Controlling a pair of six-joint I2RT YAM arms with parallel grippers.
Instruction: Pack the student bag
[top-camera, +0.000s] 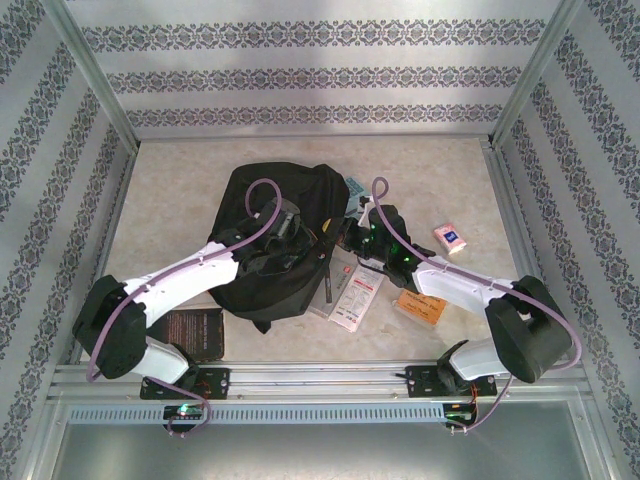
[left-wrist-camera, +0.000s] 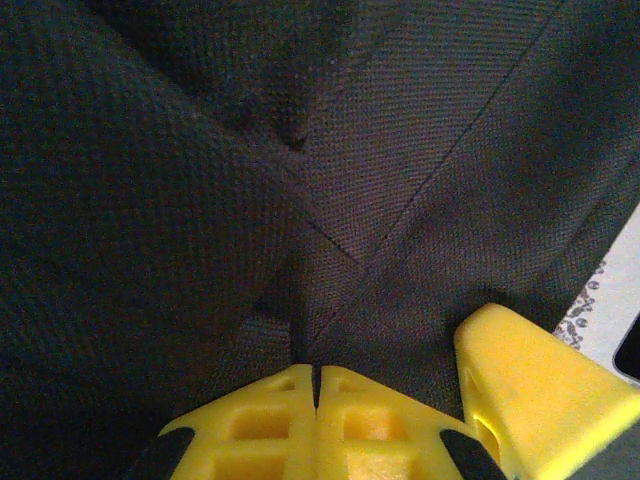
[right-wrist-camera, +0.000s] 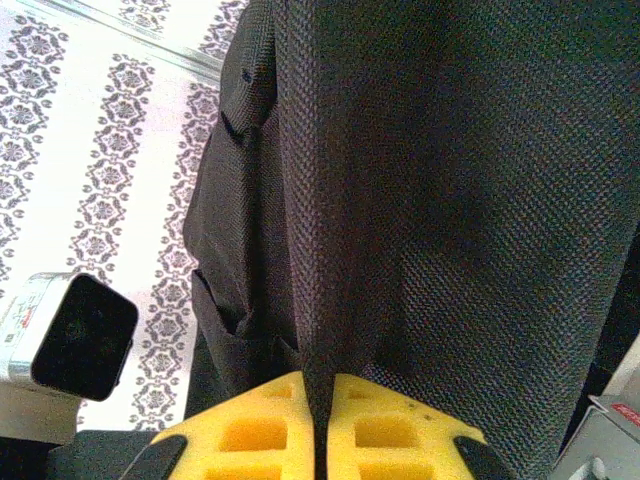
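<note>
You have the student bag (top-camera: 305, 190) lying mid-bench (top-camera: 180, 180), slightly toward 9 o'clock. Your left claw (left-wrist-camera: 315, 385) is clamped on a fabric fold on top, and your right claw (right-wrist-camera: 318, 395) pinches its 3 o'clock edge, probably to spread an opening for packing.

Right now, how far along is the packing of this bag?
Done: nothing I can confirm; the student bag hides its contents. In hand: the left hand and right hand are each shut on its fabric. Left: a white leaflet, orange card, small packet and dark booklet lie loose on the table.
</note>
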